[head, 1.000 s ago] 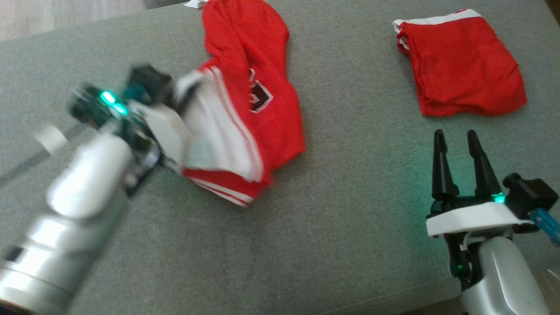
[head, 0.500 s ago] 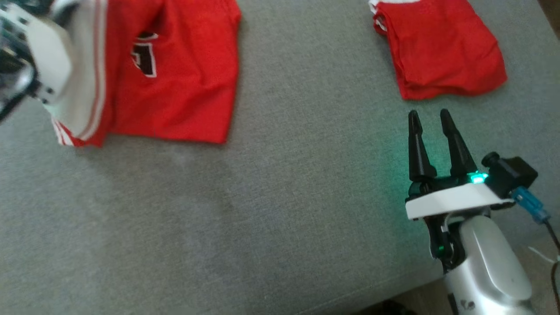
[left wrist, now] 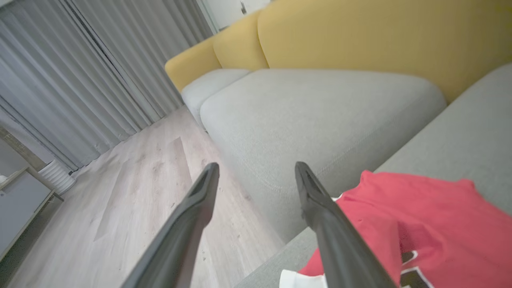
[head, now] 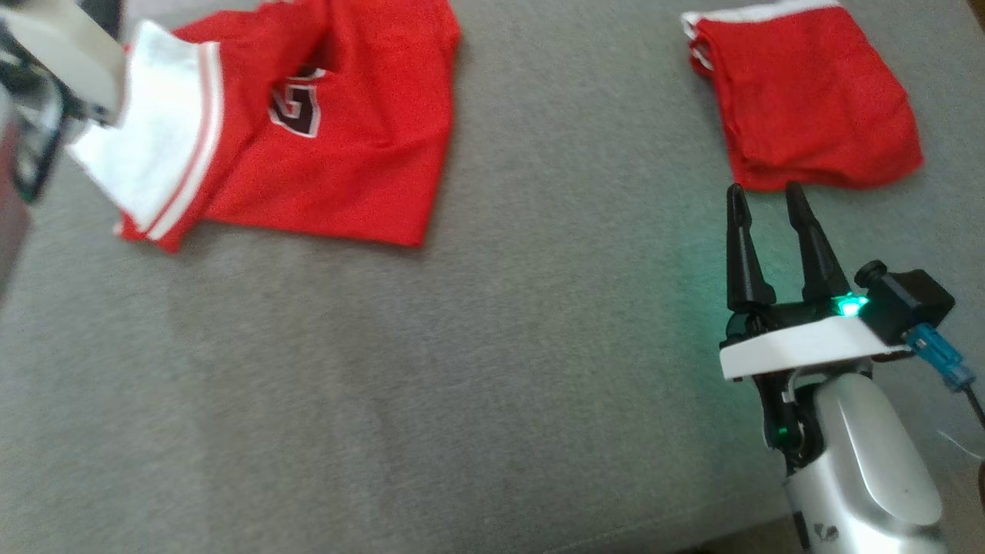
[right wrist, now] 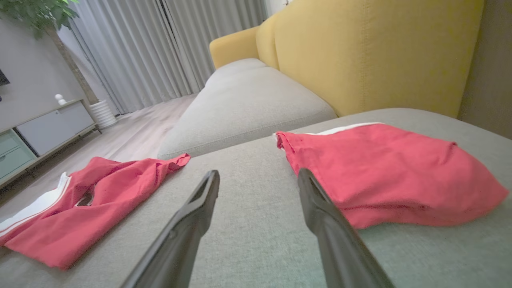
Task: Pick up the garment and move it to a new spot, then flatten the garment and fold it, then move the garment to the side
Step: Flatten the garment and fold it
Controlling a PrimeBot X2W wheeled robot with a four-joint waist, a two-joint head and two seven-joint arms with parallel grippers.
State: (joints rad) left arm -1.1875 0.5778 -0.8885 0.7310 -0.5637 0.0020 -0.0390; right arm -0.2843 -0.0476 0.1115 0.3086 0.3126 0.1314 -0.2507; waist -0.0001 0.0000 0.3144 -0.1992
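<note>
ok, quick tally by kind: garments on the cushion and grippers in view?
Red garments: 2 (jersey with black print, plain red garment)
Grippers: 2 (left gripper, right gripper)
Total: 4

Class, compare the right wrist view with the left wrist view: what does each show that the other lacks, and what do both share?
Right wrist view: folded red garment, plant, open right gripper. Left wrist view: open left gripper. Both: red jersey, yellow sofa back, grey curtains, wood floor.
</note>
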